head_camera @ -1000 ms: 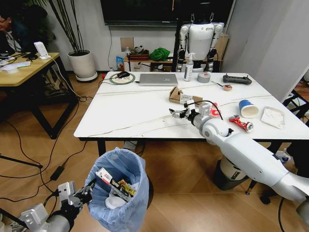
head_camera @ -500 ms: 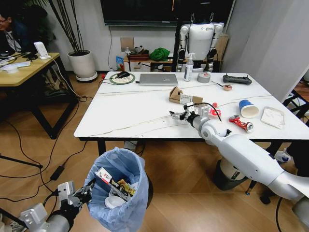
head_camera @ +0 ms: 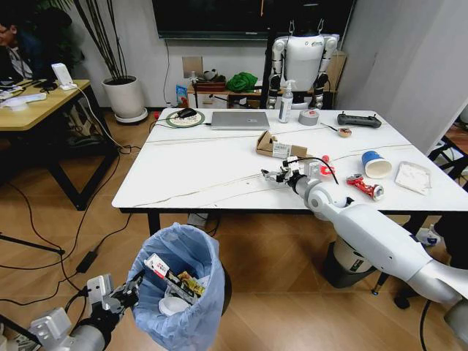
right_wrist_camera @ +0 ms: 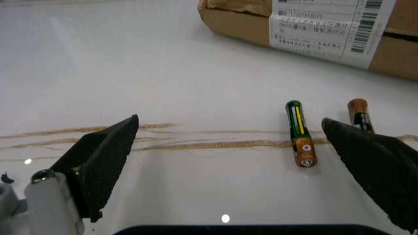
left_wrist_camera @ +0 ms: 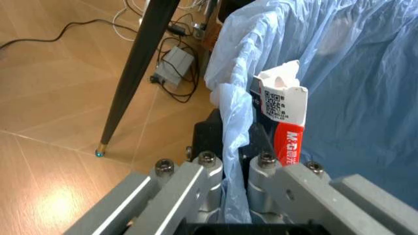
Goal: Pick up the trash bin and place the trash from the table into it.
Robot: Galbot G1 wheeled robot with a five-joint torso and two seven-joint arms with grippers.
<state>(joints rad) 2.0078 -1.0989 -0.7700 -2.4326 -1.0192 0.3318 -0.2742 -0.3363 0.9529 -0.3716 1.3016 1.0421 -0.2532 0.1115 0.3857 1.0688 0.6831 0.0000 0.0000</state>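
The trash bin (head_camera: 179, 289), dark with a light-blue bag, stands on the floor in front of the table (head_camera: 197, 175). It holds a red-and-white carton (left_wrist_camera: 284, 122) and wrappers. My left gripper (head_camera: 135, 281) is shut on the bin's bagged rim (left_wrist_camera: 228, 112). Low over the table my right gripper (head_camera: 275, 175) is open (right_wrist_camera: 230, 122), with nothing between its fingers (right_wrist_camera: 104, 156). Two small batteries (right_wrist_camera: 300, 133) lie on the tabletop just past the fingertips, beside the torn cardboard box (head_camera: 278, 146) (right_wrist_camera: 313, 29). A blue cup (head_camera: 376, 164), a crushed red can (head_camera: 364, 186) and a white square tray lie farther right.
At the table's far edge are a silver laptop (head_camera: 240, 120), a spray bottle (head_camera: 285, 102), a grey tape roll (head_camera: 308, 117) and a black controller (head_camera: 358, 121). A white-and-black cylinder (head_camera: 344, 263) stands under the table. A yellow desk (head_camera: 36, 102) is at the left.
My right gripper has edged slightly to the right and toward the cardboard box. The left arm and the bin have not moved.
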